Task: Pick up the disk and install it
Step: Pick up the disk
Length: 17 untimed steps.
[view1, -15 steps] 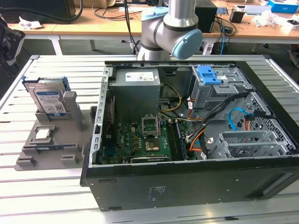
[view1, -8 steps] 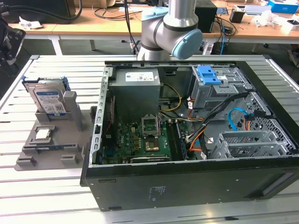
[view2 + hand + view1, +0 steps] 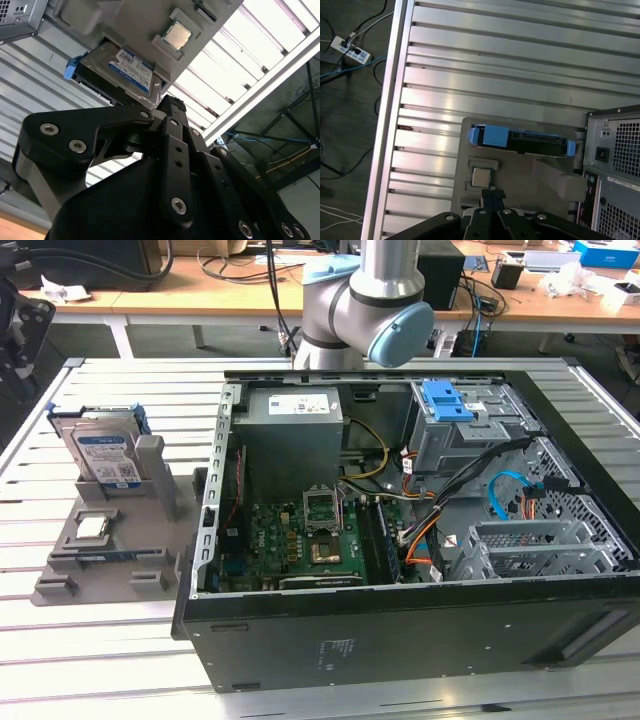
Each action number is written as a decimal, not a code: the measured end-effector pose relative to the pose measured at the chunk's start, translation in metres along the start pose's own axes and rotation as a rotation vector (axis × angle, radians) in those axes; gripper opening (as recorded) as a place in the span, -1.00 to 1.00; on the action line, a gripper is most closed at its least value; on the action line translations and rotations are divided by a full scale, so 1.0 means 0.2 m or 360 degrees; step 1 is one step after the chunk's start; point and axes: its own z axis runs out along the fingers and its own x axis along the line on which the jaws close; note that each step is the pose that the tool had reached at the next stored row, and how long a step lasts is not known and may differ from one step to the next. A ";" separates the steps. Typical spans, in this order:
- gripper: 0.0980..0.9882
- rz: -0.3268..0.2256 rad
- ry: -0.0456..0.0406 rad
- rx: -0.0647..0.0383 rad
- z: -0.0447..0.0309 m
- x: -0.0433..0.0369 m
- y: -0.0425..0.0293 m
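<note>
One gripper [image 3: 169, 104] [image 3: 492, 193] is in use. In both wrist views its jaws are pressed together with nothing between them. The tip points down at a grey holder [image 3: 520, 172] and is clear of it, touching nothing.

In the first wrist view the nearest item under the tip is a small square chip [image 3: 480, 176], which lies flat in a recess of the holder. Just beyond the chip, the disk [image 3: 530, 141] stands on its short end in a slot of the same holder. Its blue frame [image 3: 495, 135] wraps its upper edge and sides. In the exterior view the disk [image 3: 100, 455] leans slightly back, label outward. It is at the exterior view's left of the open computer case [image 3: 400, 645] and well apart from it. Holder and case both rest on a slatted metal table [image 3: 100, 665].

Handling, by judgement:
- The disk is rigid and fairly heavy for its size.
- Its bare metal faces are probably slippery, and it is sensitive to knocks.
- The exposed upper portion above the slot is the accessible grip zone.
- The two broad faces offer parallel surfaces for the pads.
- The plastic frame may flex, so it is the poorer place to clamp.
</note>
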 end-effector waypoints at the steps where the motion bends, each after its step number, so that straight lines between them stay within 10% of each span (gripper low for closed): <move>1: -0.98 -0.0012 0.0001 0.0000 0.000 0.000 0.000; 17: -0.98 -0.0265 0.0009 -0.0006 0.000 0.000 0.000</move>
